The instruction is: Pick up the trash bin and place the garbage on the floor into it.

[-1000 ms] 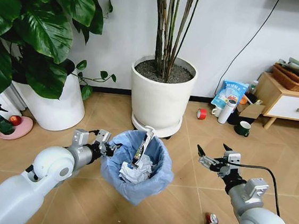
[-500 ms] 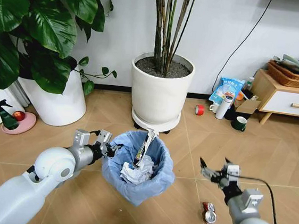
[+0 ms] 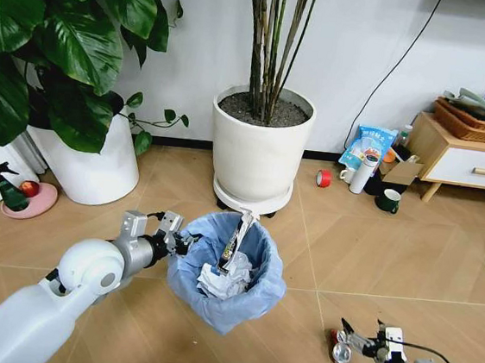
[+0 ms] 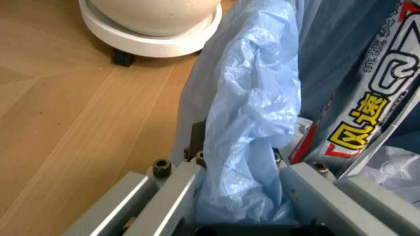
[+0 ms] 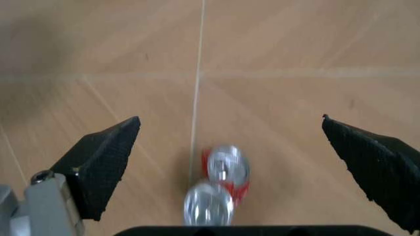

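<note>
floor (image 3: 348,253): tan chevron planks | crushed red can (image 3: 339,346) lying at 5 o'clock | white plant pot (image 3: 258,153) on wheeled saucer at 12 | second white pot (image 3: 96,170) at 10 | pink dish (image 3: 27,205) at 9 | red tape roll (image 3: 323,178), dark green mug (image 3: 389,199) at 2

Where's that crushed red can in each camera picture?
Head view: crushed can on the floor, lower right, under the right gripper.
Left wrist view: faces the trash bin bag instead.
Right wrist view: crushed can between open fingers.
Shared landmark: floor seams.
</note>
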`<state>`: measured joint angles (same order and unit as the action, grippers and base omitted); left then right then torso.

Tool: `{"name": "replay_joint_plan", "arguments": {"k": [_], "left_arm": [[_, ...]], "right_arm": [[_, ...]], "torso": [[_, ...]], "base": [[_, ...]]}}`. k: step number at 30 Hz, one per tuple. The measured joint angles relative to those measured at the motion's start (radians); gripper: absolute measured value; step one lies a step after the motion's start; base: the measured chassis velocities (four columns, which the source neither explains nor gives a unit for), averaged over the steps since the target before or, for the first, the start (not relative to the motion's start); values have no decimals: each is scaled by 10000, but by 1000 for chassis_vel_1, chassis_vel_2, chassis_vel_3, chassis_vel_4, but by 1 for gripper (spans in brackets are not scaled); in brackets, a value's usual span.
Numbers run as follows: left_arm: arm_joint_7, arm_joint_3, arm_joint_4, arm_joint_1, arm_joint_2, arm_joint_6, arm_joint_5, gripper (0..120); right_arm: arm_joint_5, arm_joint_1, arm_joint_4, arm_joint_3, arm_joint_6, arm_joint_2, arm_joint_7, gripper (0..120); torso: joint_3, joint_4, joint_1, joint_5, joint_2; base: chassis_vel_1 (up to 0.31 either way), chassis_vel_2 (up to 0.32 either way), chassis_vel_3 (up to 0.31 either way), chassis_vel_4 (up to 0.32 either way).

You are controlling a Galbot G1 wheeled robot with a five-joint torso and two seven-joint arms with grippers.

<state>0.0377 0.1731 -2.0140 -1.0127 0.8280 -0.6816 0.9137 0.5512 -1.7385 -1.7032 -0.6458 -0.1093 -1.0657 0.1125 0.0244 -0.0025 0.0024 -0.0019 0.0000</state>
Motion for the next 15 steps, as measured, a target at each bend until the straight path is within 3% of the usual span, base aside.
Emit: {"name": "replay_joint_plan", "arguments": {"k": [15], "left_arm": [[-70,-18,29,7,-76,54,11,1]], "right_arm": [[-32,1048,1969,864,181,-1148,-103,100]], "torso": [[0,0,0,-2,0]], "base": [[0,0,0,0]]}}
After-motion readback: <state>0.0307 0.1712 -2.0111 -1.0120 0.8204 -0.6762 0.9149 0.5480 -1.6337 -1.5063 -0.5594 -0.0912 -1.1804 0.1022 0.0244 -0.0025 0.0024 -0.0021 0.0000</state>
